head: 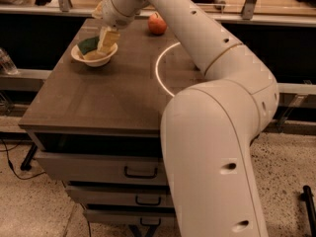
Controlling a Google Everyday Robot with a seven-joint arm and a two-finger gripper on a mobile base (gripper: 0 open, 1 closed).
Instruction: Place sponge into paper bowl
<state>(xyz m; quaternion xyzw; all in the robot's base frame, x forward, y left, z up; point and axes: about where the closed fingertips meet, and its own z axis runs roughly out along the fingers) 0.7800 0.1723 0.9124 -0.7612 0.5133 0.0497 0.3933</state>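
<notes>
In the camera view, the sponge (89,45) sits down inside the bowl (81,58) at the far left of the table (94,102). It is tilted, with its green top raised toward the left rim and its pale foam low in the hollow. The gripper (107,42) is right at the sponge, reaching into the bowl from above and touching or nearly touching it. It is open and has let go of the sponge.

The task looks close to done. The sponge is within the bowl's rim and not on the table. What seems left is lifting the gripper clear without dragging the sponge or tipping the light bowl.

The arm (212,147) rises large in the near right foreground. It bends at an elbow above the table's right side and stretches back and left across the top, and the wrist (118,6) is angled down over the bowl. An apple (157,24) stands near the far edge, well apart from the bowl. A thin white ring (159,78) shows on the tabletop beside the arm, and drawers (98,169) sit below.
</notes>
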